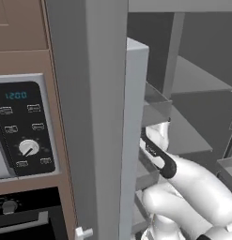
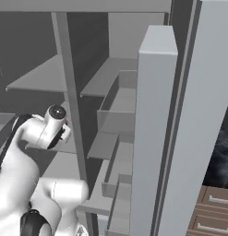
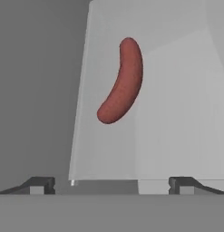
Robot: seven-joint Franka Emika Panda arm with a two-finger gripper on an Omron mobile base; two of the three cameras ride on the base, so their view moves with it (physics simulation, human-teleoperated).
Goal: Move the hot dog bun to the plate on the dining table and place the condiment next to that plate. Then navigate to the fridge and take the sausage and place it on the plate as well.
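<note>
Sausage (image 3: 121, 81) lies alone on a pale fridge shelf (image 3: 177, 113) ahead of the tool (image 3: 111, 186), whose jaws stand wide apart and empty; it looks light, soft and slippery, so I'd pinch gently across its curved middle.

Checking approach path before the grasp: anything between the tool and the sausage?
Nothing visible. In the hand view the tool is open, and the sausage lies alone on the pale fridge shelf ahead, with bare shelf in between.
</note>
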